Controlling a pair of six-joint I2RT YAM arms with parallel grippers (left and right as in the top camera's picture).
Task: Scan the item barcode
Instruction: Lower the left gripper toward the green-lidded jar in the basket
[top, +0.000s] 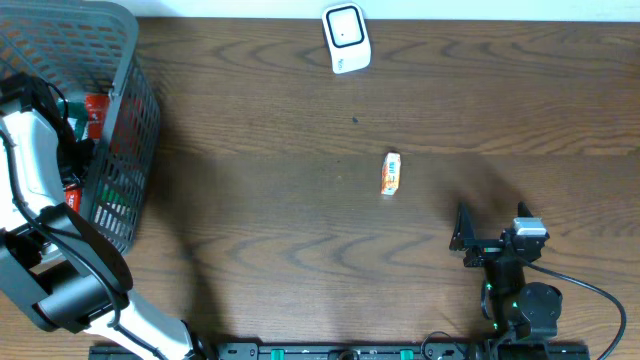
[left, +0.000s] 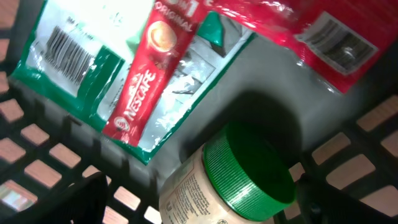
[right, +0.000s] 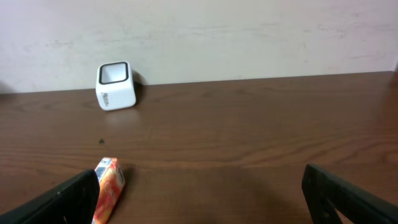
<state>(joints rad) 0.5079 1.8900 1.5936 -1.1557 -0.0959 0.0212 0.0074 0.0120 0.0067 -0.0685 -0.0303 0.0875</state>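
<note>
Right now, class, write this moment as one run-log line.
left gripper: open, inside basket over green-lidded jar | right gripper: open, empty, above table | orange carton: loose on table | scanner: far edge

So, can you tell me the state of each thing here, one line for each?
basket, upright, goods inside
jar, green lid on, lying in the basket
green packet, flat, barcode showing
Nescafe stick, lying across the green packet
red packet, barcode showing
orange box, lying on the table, untouched
scanner, standing at the table's far edge
left claw, open, empty, over the jar
right claw, open, empty, above the table
</note>
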